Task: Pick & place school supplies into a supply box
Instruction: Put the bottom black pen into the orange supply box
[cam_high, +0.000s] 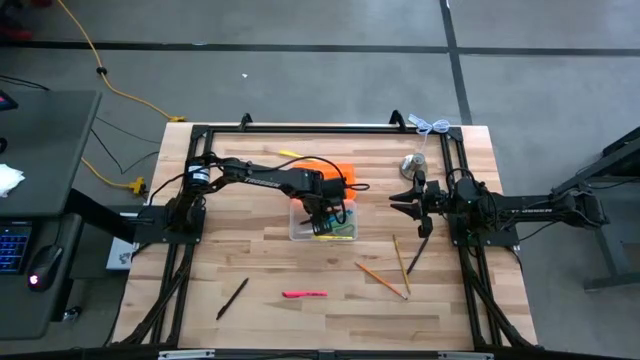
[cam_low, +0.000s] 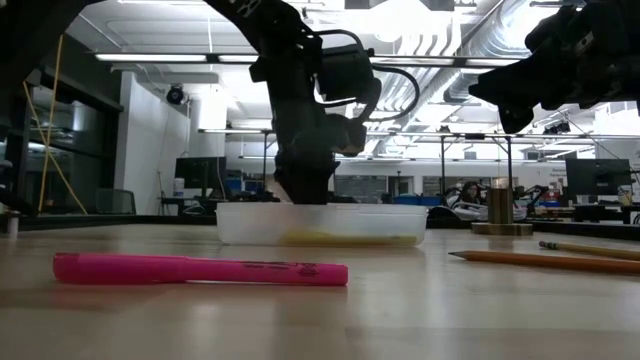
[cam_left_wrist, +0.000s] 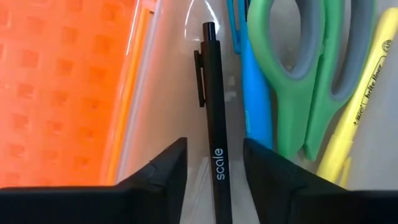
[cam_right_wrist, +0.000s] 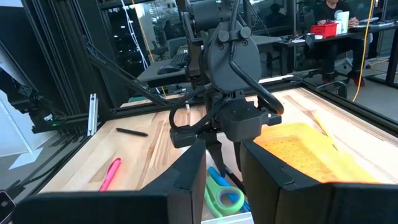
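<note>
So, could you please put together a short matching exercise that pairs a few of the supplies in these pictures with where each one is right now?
Things:
1. black pen
2. pink marker
3. scissors
4. pencils

Places:
A. on the bare table, near its front edge
B. in the box, between the open fingers of the left gripper
C. on the table, in front of the right gripper
D. in the box, between a blue pen and a yellow highlighter

Pairs: 1-B, 2-A, 3-D, 4-C
</note>
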